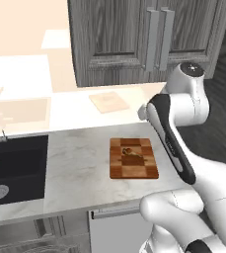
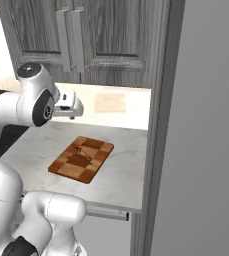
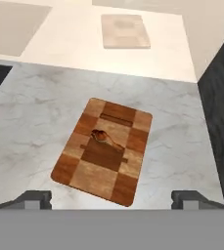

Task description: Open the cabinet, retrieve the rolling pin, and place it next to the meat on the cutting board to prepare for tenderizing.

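Meat (image 3: 106,138), small reddish-brown lump on checkered cutting board (image 3: 89,178)

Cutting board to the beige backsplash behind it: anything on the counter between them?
Nothing. In the hand view, bare marble counter separates the cutting board from the beige backsplash.
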